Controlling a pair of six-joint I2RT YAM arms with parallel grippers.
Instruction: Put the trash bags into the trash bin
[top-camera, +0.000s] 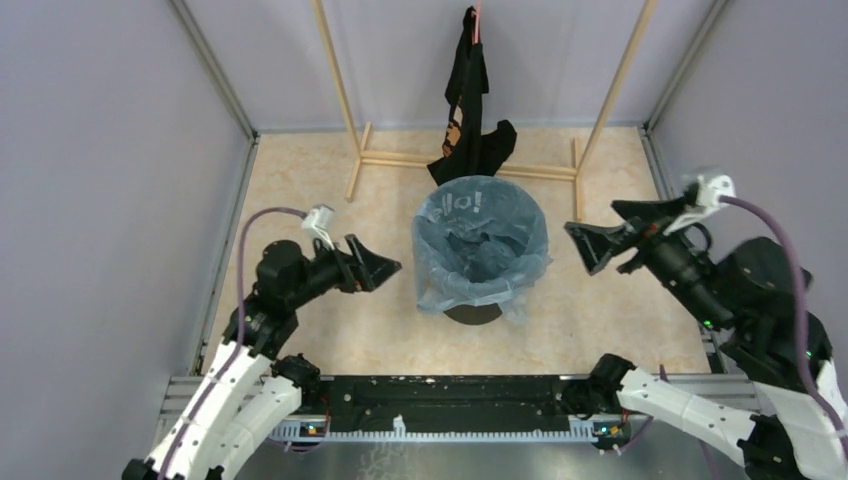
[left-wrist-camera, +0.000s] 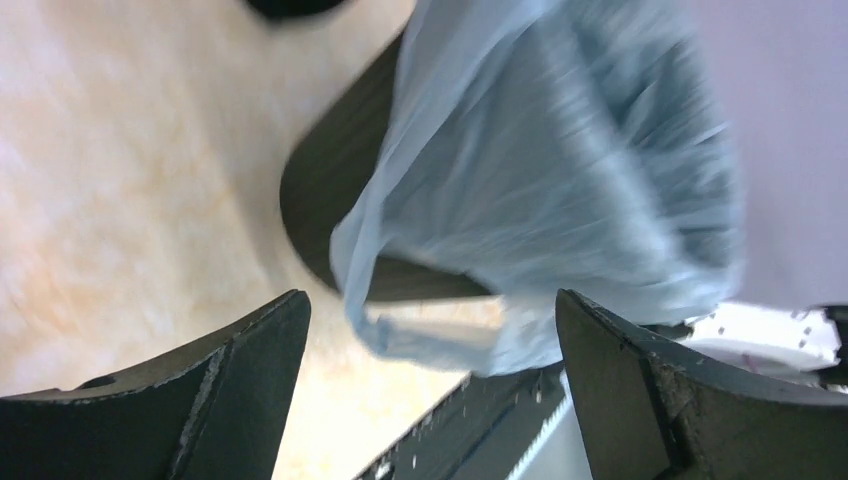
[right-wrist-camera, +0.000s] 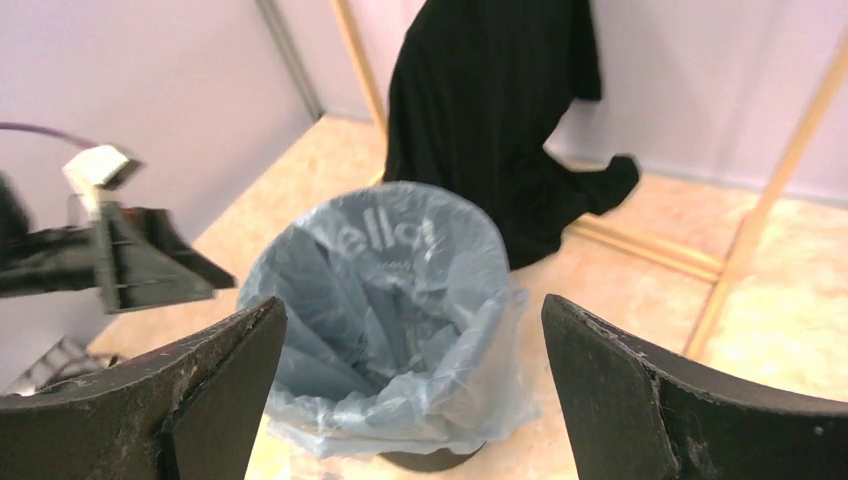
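The light-blue trash bag (top-camera: 480, 245) lines the black trash bin (top-camera: 473, 315) at the table's middle, its edge folded out over the rim and hanging down the sides. Only the bin's base shows under the plastic. My left gripper (top-camera: 388, 268) is open and empty, just left of the bin. My right gripper (top-camera: 585, 245) is open and empty, just right of it. The left wrist view shows the bag (left-wrist-camera: 540, 170) draped over the bin's dark wall (left-wrist-camera: 330, 190), blurred. The right wrist view shows the bag's open mouth (right-wrist-camera: 385, 300) with white lettering.
A black garment with orange print (top-camera: 470, 110) hangs from a wooden rack (top-camera: 400, 158) right behind the bin, its hem touching the floor. Grey walls enclose the table on three sides. A black rail (top-camera: 450, 400) runs along the near edge.
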